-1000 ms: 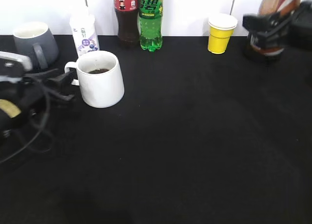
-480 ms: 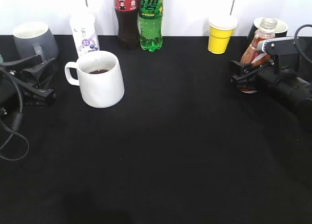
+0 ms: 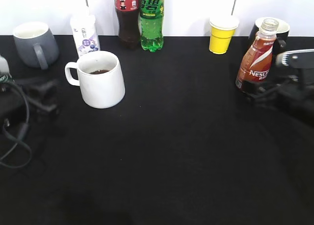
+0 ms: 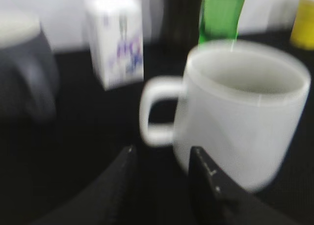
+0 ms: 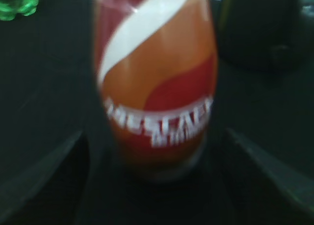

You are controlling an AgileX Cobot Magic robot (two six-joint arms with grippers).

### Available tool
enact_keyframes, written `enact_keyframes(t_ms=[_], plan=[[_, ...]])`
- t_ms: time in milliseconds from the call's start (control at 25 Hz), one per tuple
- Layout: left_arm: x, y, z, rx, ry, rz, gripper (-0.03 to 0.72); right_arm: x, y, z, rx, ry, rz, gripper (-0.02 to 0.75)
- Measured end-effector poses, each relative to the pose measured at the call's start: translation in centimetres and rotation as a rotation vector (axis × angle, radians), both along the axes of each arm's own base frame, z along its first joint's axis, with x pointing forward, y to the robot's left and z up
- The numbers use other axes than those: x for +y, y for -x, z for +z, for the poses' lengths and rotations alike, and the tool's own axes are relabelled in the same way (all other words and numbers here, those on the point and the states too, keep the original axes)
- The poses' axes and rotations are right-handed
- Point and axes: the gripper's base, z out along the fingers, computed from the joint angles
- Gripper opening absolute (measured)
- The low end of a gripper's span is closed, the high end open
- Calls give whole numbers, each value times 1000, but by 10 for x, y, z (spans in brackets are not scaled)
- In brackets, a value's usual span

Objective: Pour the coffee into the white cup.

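Observation:
The white cup (image 3: 100, 80) stands at the left of the black table with dark coffee in it; it also shows in the left wrist view (image 4: 245, 107). The brown Nescafe coffee bottle (image 3: 255, 63) stands upright and uncapped at the right, and it fills the right wrist view (image 5: 157, 87). My right gripper (image 3: 267, 91) is open just right of the bottle, its fingers spread wide on either side without touching it (image 5: 154, 195). My left gripper (image 3: 46, 97) is open and empty, left of the cup's handle (image 4: 162, 159).
A grey mug (image 3: 32, 41), a small white bottle (image 3: 84, 34), a cola bottle (image 3: 126, 14), a green soda bottle (image 3: 151, 19) and a yellow paper cup (image 3: 222, 34) line the back wall. A black mug (image 3: 282, 31) stands behind the coffee bottle.
The right gripper set the coffee bottle upright on the table and let go of it. The left gripper drew back left, away from the cup.

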Motion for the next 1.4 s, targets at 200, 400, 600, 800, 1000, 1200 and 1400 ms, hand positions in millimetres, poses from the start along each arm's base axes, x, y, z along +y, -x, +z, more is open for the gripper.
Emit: enact_keyframes(t_ms=[200,400,600,800,1000,1200,1400], plan=[[2,-1,35,377,-114,63,279,-9,32,49,176,73,-26,611],[19,48,109,458,-98,113,279,-23,86,126,354,110,-88,586],[47,132,148,415,-80,122,279,-36,174,170,392,48,-103,586],[72,222,147,368,-137,37,279,-49,252,176,336,36,-102,586],[85,252,137,232,-133,49,279,-64,287,154,267,105,-168,586],[82,242,131,179,-125,56,279,-59,282,150,182,58,-142,575],[82,242,131,178,-125,56,279,-59,282,151,171,52,-140,575]])
